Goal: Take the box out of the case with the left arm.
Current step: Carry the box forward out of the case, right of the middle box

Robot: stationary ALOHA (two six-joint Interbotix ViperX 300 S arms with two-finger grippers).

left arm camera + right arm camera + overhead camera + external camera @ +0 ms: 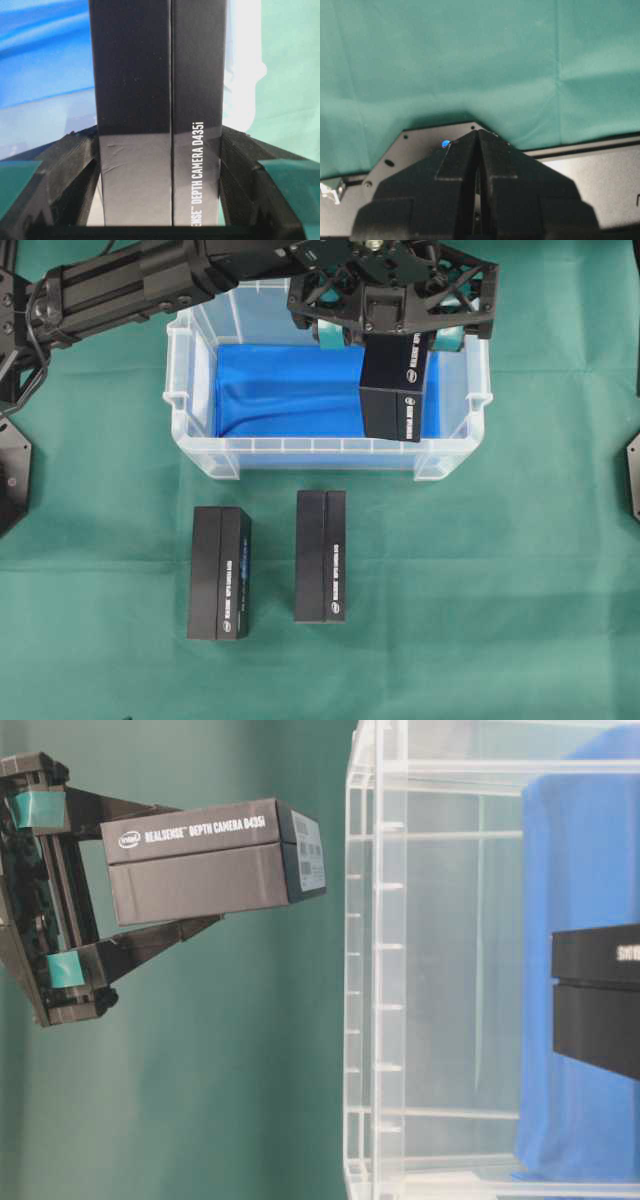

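My left fingers point(240, 165) are clamping the box point(157, 115) across its long faces, hanging lifted above the case point(200, 455); stiff, light, smooth card, I'm judging, so gripping mid-body; my right fingers point(477, 145) are resting closed

Black box point(392, 390) marked "DEPTH CAMERA D435i" hangs upright above clear case point(200, 452), blue-lined floor, clamped in left gripper point(398, 335).

Two black boxes point(220, 573) point(320, 556) stand side by side, apart from each other, on the green cloth point(480, 600) covering the table.
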